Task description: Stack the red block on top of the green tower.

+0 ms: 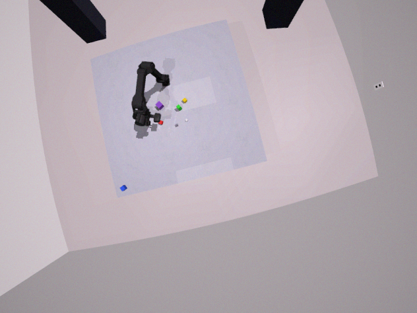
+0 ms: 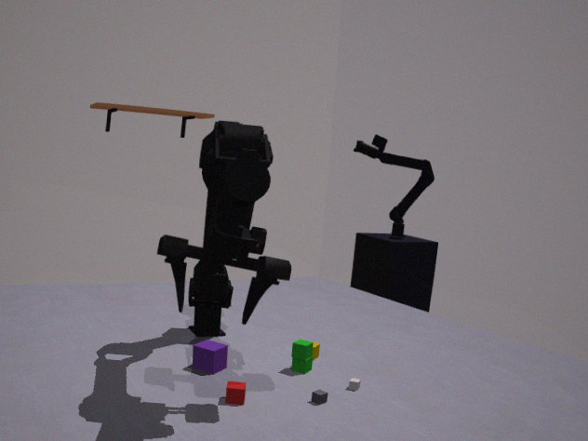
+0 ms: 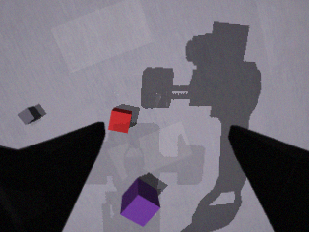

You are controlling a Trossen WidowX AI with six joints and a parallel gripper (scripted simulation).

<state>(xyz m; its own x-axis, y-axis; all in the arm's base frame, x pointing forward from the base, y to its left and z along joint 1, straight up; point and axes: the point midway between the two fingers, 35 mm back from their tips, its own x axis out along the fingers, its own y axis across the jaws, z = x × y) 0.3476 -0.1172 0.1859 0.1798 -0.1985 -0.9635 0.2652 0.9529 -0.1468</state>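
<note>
The red block (image 1: 161,122) (image 2: 235,393) (image 3: 119,120) lies alone on the grey mat (image 1: 202,141), in front of the arm's base. The green tower (image 1: 179,107) (image 2: 301,355), two green blocks stacked upright, stands to the red block's right in the exterior view. My gripper (image 2: 213,311) (image 3: 166,129) is open wide and empty. It points down and hangs well above the mat, over the area of the red and purple blocks. In the wrist view the red block lies just past the left fingertip.
A purple block (image 1: 159,105) (image 2: 209,356) (image 3: 141,206) sits between the arm's base and the red block. A yellow block (image 1: 184,100) (image 2: 315,350) stands just behind the tower, not touching it. Small grey (image 2: 319,396) (image 3: 31,114) and white (image 2: 354,383) blocks lie to the right. A blue block (image 1: 123,187) is at the mat's corner.
</note>
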